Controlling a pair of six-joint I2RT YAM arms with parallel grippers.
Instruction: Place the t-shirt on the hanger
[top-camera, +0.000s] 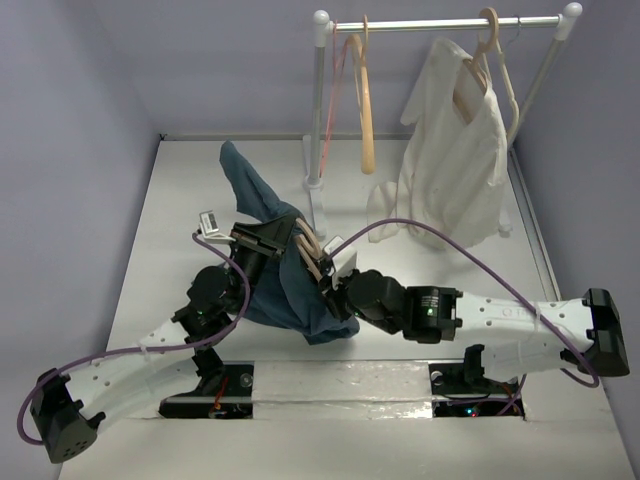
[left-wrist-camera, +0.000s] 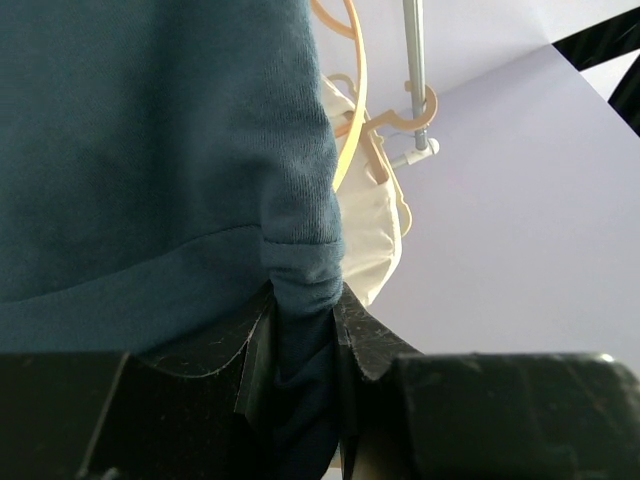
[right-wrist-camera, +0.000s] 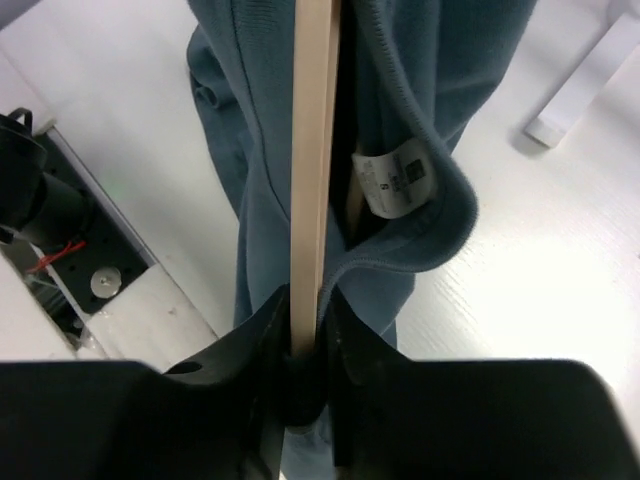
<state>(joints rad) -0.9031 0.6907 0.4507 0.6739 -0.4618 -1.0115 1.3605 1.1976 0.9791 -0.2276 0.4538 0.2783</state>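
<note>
Threading the hanger (right-wrist-camera: 313, 150) into the t-shirt (right-wrist-camera: 420, 60) neck is your step: left tool (left-wrist-camera: 300, 325) pinches the cloth, held above the desk (top-camera: 180, 200); right tool (right-wrist-camera: 305, 325) seems clamped on the hanger. Next, slide one shoulder further inside.

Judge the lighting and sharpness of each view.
Top external: even light, sharp, soft shadows on the table. Left wrist: the t-shirt fills the left half dark, weave crisp, fingers nearly black. Right wrist: the hanger sharp, table glaring white, label text illegible.
</note>
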